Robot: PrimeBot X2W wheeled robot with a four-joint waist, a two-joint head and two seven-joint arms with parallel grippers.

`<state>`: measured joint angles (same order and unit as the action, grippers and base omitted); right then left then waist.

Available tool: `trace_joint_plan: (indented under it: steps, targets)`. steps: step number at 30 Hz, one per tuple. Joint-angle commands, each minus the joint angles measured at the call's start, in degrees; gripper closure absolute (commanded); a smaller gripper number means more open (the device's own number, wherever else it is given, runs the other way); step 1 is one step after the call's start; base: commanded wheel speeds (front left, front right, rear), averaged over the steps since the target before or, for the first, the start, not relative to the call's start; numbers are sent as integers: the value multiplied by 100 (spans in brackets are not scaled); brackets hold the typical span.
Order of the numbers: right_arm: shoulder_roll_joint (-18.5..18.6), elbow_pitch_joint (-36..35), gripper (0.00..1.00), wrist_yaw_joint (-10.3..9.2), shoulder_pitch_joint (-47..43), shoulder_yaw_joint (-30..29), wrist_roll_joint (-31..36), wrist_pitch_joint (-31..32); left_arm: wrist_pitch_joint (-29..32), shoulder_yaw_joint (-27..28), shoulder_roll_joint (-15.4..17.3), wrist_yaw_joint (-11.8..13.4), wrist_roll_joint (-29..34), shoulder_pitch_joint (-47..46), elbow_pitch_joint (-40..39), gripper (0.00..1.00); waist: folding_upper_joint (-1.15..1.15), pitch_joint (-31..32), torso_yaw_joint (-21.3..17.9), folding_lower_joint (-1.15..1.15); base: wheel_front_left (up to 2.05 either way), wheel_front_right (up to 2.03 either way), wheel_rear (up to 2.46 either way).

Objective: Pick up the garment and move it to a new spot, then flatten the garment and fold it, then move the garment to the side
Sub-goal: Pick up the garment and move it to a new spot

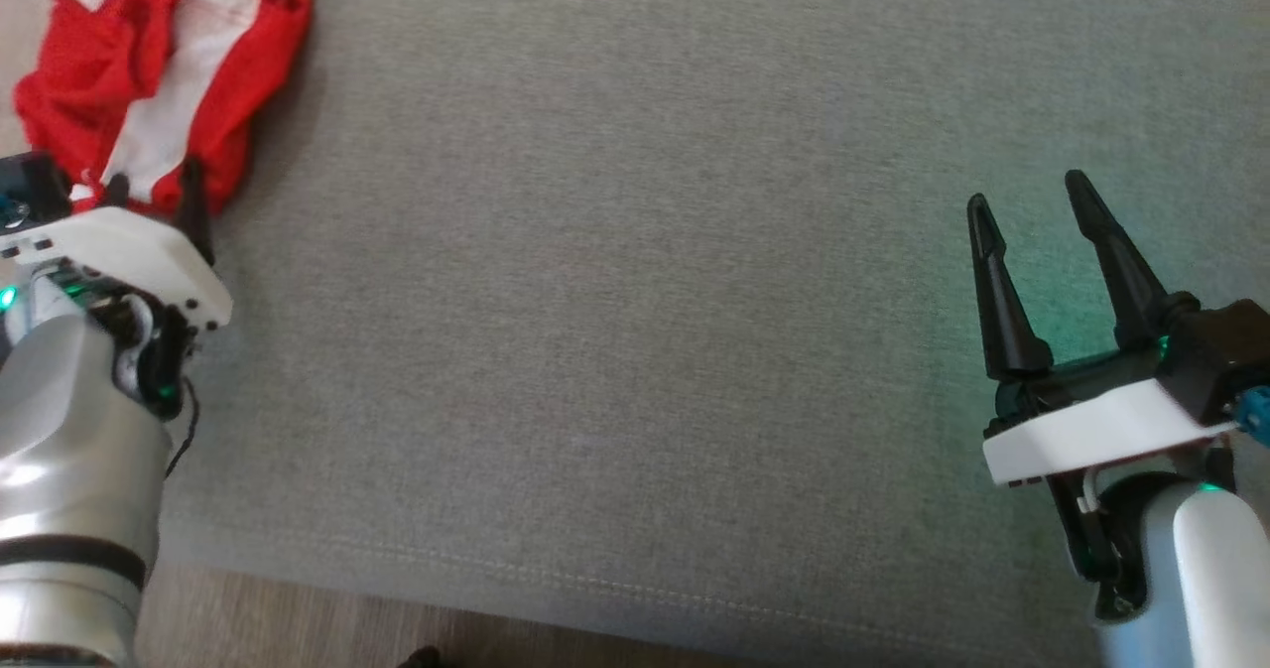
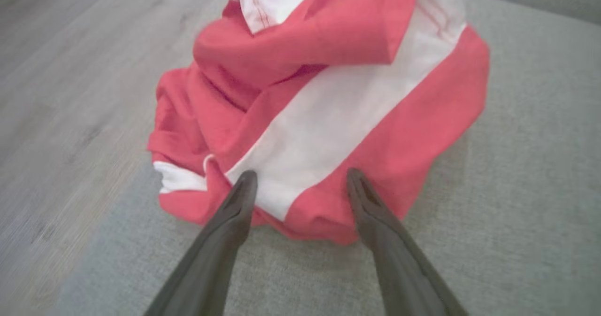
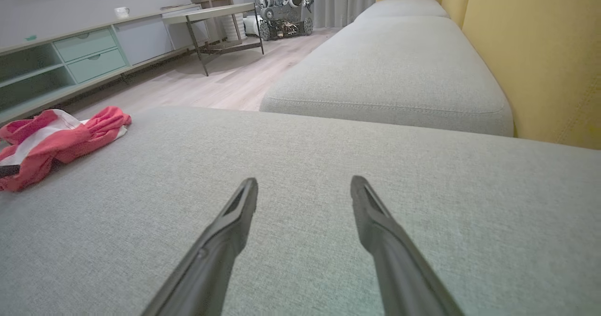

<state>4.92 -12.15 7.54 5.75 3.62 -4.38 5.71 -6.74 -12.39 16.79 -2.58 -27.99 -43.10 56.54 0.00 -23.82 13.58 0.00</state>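
A crumpled red and white garment lies bunched at the far left corner of the grey cushion. My left gripper stands open right at its near edge, and in the left wrist view the two fingertips frame the white stripe of the garment with nothing pinched between them. My right gripper hovers open over bare cushion at the right, far from the cloth. In the right wrist view the garment sits off to the left, and the right gripper holds nothing.
The cushion's front seam runs along the bottom, with wooden floor below it. A second grey cushion and a yellow backrest lie beyond. A sideboard, a table and another machine stand across the room.
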Motion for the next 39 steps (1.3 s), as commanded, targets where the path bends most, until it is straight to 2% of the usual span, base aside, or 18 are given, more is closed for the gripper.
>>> trace_joint_plan:
  steps: [1, 2, 3, 4, 6, 9, 13, 18, 20, 21, 27, 33, 39]
  targets:
    - [9, -172, 0, -5, 148, 176, -23, -39, 14, 142, 395, -66, -31, -284, 201, 0, 0, -59, -98, 0, 0, 0, 0]
    - [2, -157, 0, -5, 149, 180, -35, -44, 58, 118, 390, -117, -39, -341, 375, 0, 0, -59, -106, 0, 0, 0, 0]
    - [-4, -142, 0, -5, 151, 182, -41, -49, 112, 67, 388, -176, -25, -390, 528, 71, 0, -58, -114, 0, 0, 0, 0]
    - [-11, -121, 0, -5, 152, 182, -56, -54, 136, 35, 388, -221, -23, -435, 659, 100, 0, -46, -120, 0, 0, 0, 0]
    - [-24, -82, 0, -5, 154, 185, -86, -58, 55, -28, 407, -278, 9, -518, 837, 100, 0, -11, -126, 0, 0, 0, 0]
    - [-28, -60, 0, -5, 158, 119, -84, -100, -472, -4, 452, -331, 0, -661, 839, 100, 0, 77, -100, 0, 0, 0, 0]
    - [-58, -46, 0, -5, 75, -107, -90, -163, -802, 35, 569, -340, 112, -746, 471, 100, 0, 287, -57, 0, 0, 0, 0]
    - [-95, 6, 0, -5, -15, -238, -113, -269, -823, 587, 702, -95, 352, -284, -1276, 100, 0, 637, -62, 0, 0, 0, 0]
    - [-117, 57, 0, -5, -61, -243, -139, -312, -824, 802, 672, -19, 491, 105, -2024, 100, 0, 820, -79, 0, 0, 0, 0]
    - [-117, 57, 0, -5, -61, -243, -139, -312, -824, 802, 672, -19, 491, 105, -2024, 100, 0, 820, -79, 0, 0, 0, 0]
    - [-171, 254, 0, -5, -229, -183, -269, -436, -825, 1085, 465, 152, 807, 1352, -3753, 100, 0, 1320, -151, 0, 0, 0, 0]
    - [-199, 443, 0, -5, -467, -53, -432, -562, -669, 905, 279, 398, 985, 2797, -5434, 100, 0, 1729, -386, 0, 0, 0, 0]
    - [-202, 479, 0, -5, -558, 1, -648, -621, -352, 367, -11, 451, 1072, 3435, -6502, 100, 0, 1776, -719, 0, 0, 0, 0]
